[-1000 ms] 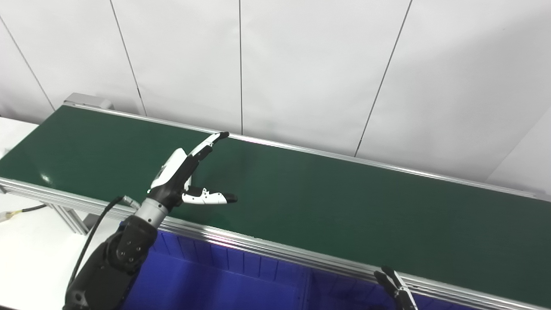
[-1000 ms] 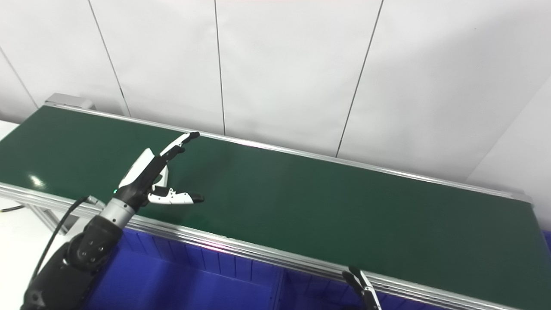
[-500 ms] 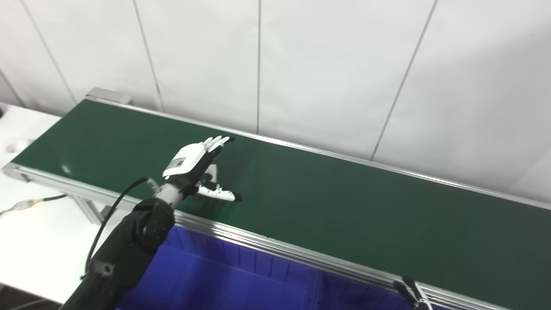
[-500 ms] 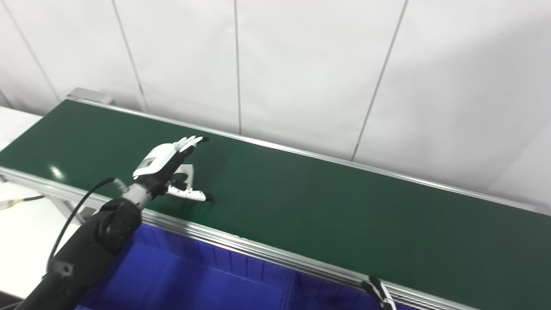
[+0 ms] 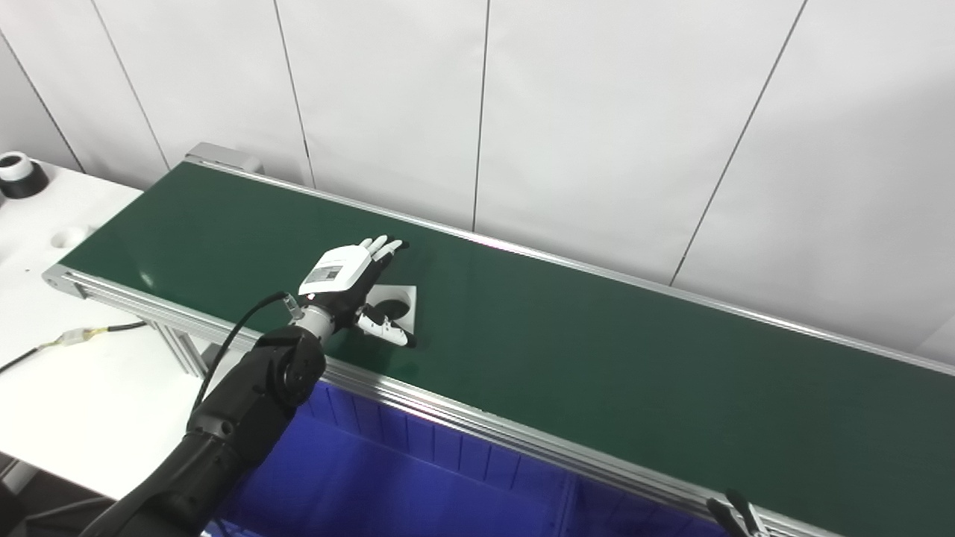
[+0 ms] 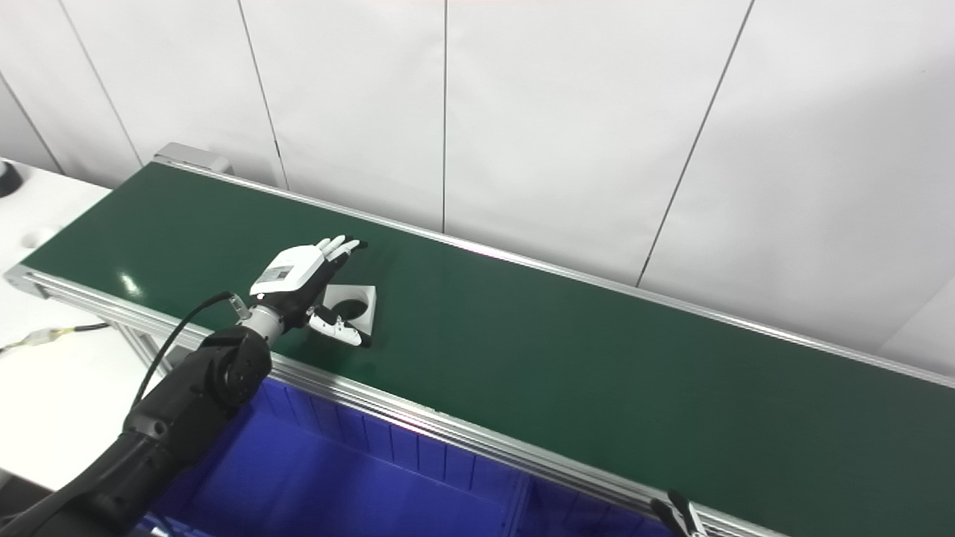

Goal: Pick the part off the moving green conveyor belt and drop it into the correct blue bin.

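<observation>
Left of frame centre, the left hand (image 5: 345, 280) hangs over the green conveyor belt (image 5: 597, 350), fingers spread and thumb out, above a white square part with a round hole (image 5: 397, 304). Whether they touch is unclear. The blue bin (image 5: 388, 485) lies below the belt; only the right hand's (image 6: 680, 514) fingertips show, state unclear.

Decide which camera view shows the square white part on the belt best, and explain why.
The right eye view: more of the white part and its dark round hole shows beside the left hand. The left eye view shows the same part, slightly more covered by that hand.
</observation>
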Controlling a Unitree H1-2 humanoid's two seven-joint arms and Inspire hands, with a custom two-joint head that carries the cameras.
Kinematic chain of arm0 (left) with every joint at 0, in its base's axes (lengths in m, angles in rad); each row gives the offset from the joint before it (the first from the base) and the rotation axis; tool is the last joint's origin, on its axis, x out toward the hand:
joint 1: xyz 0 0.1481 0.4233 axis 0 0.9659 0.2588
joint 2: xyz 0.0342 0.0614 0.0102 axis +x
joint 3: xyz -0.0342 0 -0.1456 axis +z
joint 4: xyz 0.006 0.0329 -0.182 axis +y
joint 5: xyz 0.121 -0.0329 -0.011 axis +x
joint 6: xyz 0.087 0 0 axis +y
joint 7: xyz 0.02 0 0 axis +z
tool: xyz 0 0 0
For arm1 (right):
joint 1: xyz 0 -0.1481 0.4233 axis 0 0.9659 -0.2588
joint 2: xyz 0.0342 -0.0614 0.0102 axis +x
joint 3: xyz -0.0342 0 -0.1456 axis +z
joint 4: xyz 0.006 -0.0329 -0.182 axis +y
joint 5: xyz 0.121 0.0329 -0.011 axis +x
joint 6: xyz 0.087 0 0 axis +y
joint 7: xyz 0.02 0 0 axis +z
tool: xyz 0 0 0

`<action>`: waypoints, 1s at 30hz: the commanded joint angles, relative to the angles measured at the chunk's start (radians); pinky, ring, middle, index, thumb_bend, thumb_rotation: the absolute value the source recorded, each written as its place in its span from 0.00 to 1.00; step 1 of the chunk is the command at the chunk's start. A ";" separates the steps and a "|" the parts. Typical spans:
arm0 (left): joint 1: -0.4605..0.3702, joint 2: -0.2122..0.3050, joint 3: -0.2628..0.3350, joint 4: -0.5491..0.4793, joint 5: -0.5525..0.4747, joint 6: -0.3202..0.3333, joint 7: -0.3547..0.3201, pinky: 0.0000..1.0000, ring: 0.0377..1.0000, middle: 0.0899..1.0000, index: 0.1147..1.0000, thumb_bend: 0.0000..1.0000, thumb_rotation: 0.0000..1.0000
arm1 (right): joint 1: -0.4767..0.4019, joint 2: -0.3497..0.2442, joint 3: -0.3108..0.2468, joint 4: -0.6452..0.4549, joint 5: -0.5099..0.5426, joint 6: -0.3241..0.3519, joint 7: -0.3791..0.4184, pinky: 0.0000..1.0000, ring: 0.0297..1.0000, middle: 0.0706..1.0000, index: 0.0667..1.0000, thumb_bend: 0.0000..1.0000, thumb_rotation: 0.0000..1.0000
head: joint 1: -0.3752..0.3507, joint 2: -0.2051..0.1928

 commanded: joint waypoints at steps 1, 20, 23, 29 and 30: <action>-0.056 0.032 -0.004 0.002 0.008 0.012 0.033 1.00 1.00 1.00 0.92 0.93 0.29 | 0.007 0.008 -0.015 -0.022 0.001 -0.050 0.016 0.94 0.87 0.81 0.89 0.79 0.79 | -0.001 -0.002; -0.137 -0.029 -0.022 0.270 -0.177 -0.222 0.102 0.37 0.39 0.42 0.46 0.50 0.00 | 0.035 0.031 -0.049 -0.045 -0.011 -0.050 0.036 0.94 0.86 0.81 0.89 0.80 0.81 | -0.029 0.012; -0.138 -0.037 -0.026 0.260 -0.213 -0.217 0.053 0.38 0.40 0.42 0.45 0.50 0.00 | 0.038 0.036 -0.055 -0.046 -0.008 -0.050 0.039 0.94 0.86 0.80 0.89 0.81 0.80 | -0.030 0.013; -0.126 -0.036 -0.039 0.210 -0.232 -0.206 0.020 0.42 0.41 0.44 0.44 0.50 0.00 | 0.042 0.042 -0.064 -0.050 -0.007 -0.050 0.047 0.92 0.86 0.80 0.88 0.80 0.81 | -0.035 0.017; -0.123 -0.035 -0.040 0.203 -0.235 -0.204 0.016 0.40 0.40 0.44 0.44 0.50 0.00 | 0.042 0.042 -0.063 -0.050 -0.009 -0.050 0.047 0.92 0.86 0.81 0.88 0.80 0.81 | -0.035 0.017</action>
